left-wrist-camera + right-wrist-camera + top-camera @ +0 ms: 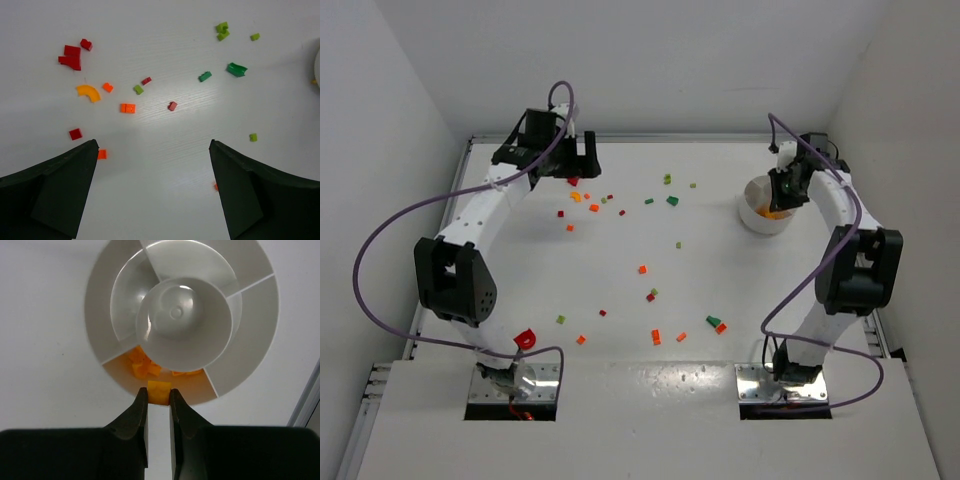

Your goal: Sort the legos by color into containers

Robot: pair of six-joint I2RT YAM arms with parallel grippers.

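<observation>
The white round dish [100, 300] fills the right wrist view, split into compartments around a central well. My right gripper [159, 395] is shut on a yellow-orange lego [159, 390], held over the near compartment, where several yellow-orange legos [142, 365] lie. From above, the dish [760, 222] stands at the far right under the right gripper [783, 195]. My left gripper [577, 160] hangs open at the far left. In its view the left gripper [153, 142] holds nothing; red legos [72, 56], an orange curved lego [89, 92] and green legos [236, 69] lie ahead.
More red, orange and green legos [642, 269] are scattered over the middle of the white table, some near the front [716, 323]. A red object [525, 339] sits by the left arm's base. Walls close in the table at the back and both sides.
</observation>
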